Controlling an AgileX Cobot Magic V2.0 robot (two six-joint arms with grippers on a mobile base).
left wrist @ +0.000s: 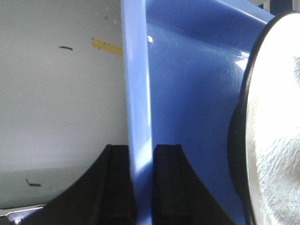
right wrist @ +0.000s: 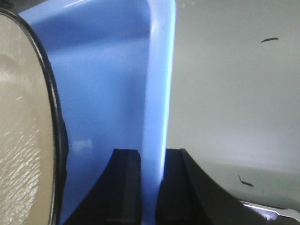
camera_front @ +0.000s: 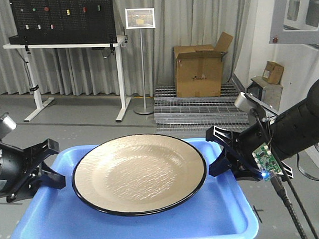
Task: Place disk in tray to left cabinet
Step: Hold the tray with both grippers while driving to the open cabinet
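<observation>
The tan disk [camera_front: 140, 172] with a thin black rim lies flat in the blue tray [camera_front: 153, 227], which is held above the floor. My left gripper [camera_front: 52, 164] is shut on the tray's left lip. In the left wrist view the gripper [left wrist: 143, 157] has its two black fingers on either side of the lip [left wrist: 138, 93], with the disk [left wrist: 276, 122] at the right. My right gripper [camera_front: 215, 151] is shut on the tray's right lip. In the right wrist view the gripper [right wrist: 152, 159] pinches the lip [right wrist: 158, 93], with the disk [right wrist: 23, 122] at the left.
Ahead are a white stand with a black pegboard [camera_front: 61, 20], a sign on a pole [camera_front: 141, 57], a cardboard box [camera_front: 200, 71] on metal grates [camera_front: 196, 110], and a white glass-paned cabinet part [camera_front: 297, 15] at the upper right. Grey floor lies below.
</observation>
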